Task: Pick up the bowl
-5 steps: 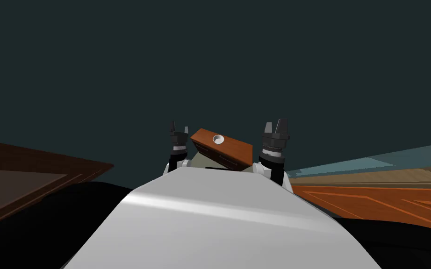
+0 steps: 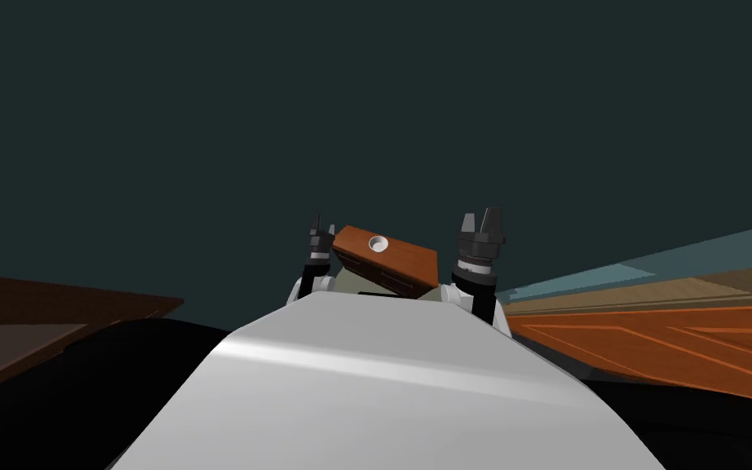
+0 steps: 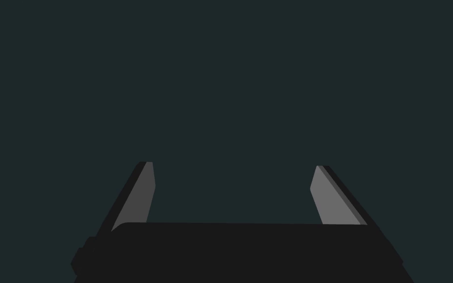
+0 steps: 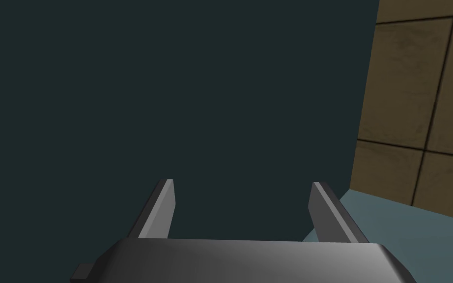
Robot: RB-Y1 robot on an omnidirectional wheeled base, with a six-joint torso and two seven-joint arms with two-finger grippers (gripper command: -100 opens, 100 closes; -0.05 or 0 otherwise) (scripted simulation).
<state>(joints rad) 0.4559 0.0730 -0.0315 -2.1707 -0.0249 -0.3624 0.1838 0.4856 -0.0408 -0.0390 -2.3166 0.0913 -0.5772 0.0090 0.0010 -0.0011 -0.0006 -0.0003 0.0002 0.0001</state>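
A small white bowl (image 2: 378, 243) sits on top of a brown wooden drawer cabinet (image 2: 403, 263) just ahead of me in the head view. My left gripper (image 2: 317, 223) is raised beside the cabinet's left end, short of the bowl. In the left wrist view its fingers (image 3: 139, 194) stand wide apart with nothing between them; the left gripper (image 3: 233, 169) faces a flat dark teal wall. My right gripper (image 2: 480, 218) is up at the cabinet's right end. Its fingers (image 4: 164, 206) are spread and empty, so the right gripper (image 4: 242, 184) is open.
A dark teal wall (image 2: 366, 106) rises behind the cabinet. An orange-brown wooden panel (image 2: 660, 343) lies low to the right, a dark brown surface (image 2: 32, 314) to the left. The right wrist view has tan tiles (image 4: 417, 98) beside the wall.
My left hand has turned and shifted slightly right, closer to the cabinet. The whole head view has shifted a little, so I have moved. The right arm holds still.
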